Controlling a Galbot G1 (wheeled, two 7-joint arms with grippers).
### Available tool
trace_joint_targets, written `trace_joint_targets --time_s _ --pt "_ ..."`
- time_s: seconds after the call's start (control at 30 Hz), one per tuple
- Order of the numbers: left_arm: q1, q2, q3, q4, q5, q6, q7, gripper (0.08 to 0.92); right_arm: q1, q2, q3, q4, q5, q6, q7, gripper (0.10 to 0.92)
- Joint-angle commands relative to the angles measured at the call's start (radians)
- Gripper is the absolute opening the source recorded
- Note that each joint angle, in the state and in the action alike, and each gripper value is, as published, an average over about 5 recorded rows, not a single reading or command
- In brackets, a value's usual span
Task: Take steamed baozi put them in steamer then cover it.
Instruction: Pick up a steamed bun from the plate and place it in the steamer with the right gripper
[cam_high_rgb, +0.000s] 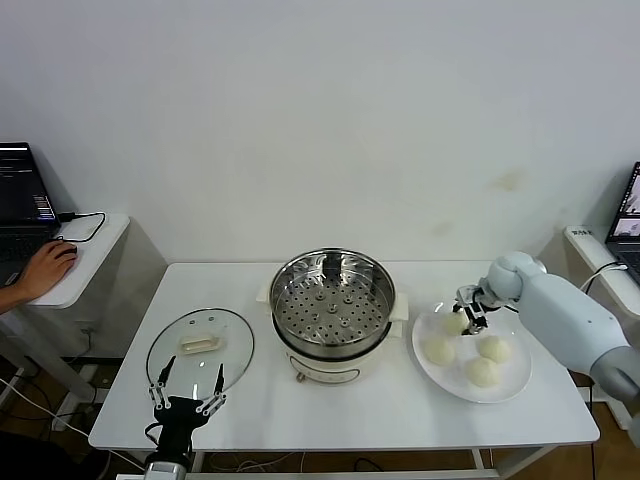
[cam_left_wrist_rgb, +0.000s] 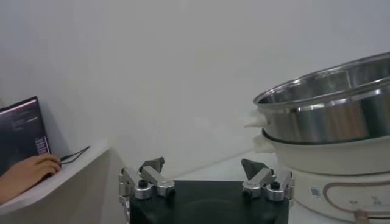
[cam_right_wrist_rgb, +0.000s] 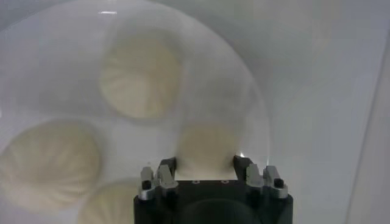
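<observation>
Four steamed baozi (cam_high_rgb: 470, 350) sit on a white plate (cam_high_rgb: 515, 388) at the bench's (cam_high_rgb: 400, 410) right end. The right gripper (cam_high_rgb: 468, 318) is down over the rear-left bun, fingers (cam_right_wrist_rgb: 166, 170) straddling it closely. The empty steamer (cam_high_rgb: 332, 312) stands mid-bench, its glass cover (cam_high_rgb: 200, 347) lying flat to the left. The left gripper (cam_high_rgb: 186, 385) hovers at the front edge, fingers spread, empty. White wall behind; a laptop (cam_high_rgb: 22, 205) and someone's hand (cam_high_rgb: 45, 268) on the side desk.

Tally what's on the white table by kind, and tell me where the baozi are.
Steamed baozi: 4, all on the plate; the right gripper is at the first.
Steamer: 1, uncovered, no baozi inside.
Cover: 1, flat on the table, beyond the left gripper.
White plate: 1.
Total: 7.
</observation>
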Motion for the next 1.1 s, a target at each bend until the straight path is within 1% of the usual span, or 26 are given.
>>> trace_joint_targets --time_s 0.03,0.2,0.33,0.53,0.73,0.87,1.1 --pt "0.001 0.004 -0.001 -0.007 -0.001 0.001 -0.001 0.823 0.062 -0.052 -0.05 0.081 0.07 0.001 -0.005 0.594" --pt "0.0 0.006 -0.001 -0.009 -0.001 0.001 -0.003 0.823 0.235 -0.139 -0.167 0.218 0.232 -0.024 -0.029 0.594" --pt "-0.002 0.007 0.003 -0.009 -0.001 0.0 -0.003 0.823 0.408 -0.155 -0.29 0.293 0.332 -0.03 -0.036 0.594" --pt "-0.004 0.011 0.008 -0.009 -0.001 -0.003 -0.002 0.823 0.684 -0.075 -0.464 0.32 0.466 -0.022 -0.028 0.594" --pt "-0.006 0.018 0.002 -0.014 -0.006 -0.007 -0.004 0.823 0.772 0.049 -0.559 0.313 0.582 0.02 0.024 0.594" --pt "-0.006 0.023 -0.004 -0.015 -0.008 -0.012 -0.008 0.823 0.761 0.148 -0.596 0.299 0.601 0.071 0.063 0.594" --pt "-0.008 0.028 -0.022 -0.017 -0.02 -0.012 -0.015 0.823 0.693 0.301 -0.623 0.24 0.529 0.199 0.085 0.601"
